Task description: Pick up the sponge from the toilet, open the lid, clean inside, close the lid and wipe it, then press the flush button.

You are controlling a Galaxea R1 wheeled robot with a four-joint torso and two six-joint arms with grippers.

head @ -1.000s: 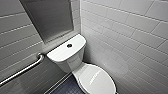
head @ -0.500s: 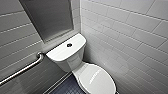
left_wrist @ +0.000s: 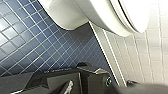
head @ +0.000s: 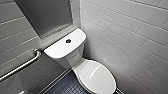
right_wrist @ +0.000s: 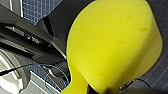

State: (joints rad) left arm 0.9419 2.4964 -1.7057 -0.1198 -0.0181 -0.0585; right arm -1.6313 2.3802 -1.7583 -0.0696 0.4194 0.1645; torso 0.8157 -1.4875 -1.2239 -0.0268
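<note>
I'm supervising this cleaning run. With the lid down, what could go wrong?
The lid is shut and glossy, so a lifting attempt may slip off its rim. The tiled wall stands close beside the toilet, and the grab bar is on its other side: an arm could strike either. The sponge, over the floor tiles, could drop.

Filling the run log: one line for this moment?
white glossy oval lid: closed | bright yellow oblong sponge: held in right claw | small round dark flush button: nothing on it
</note>
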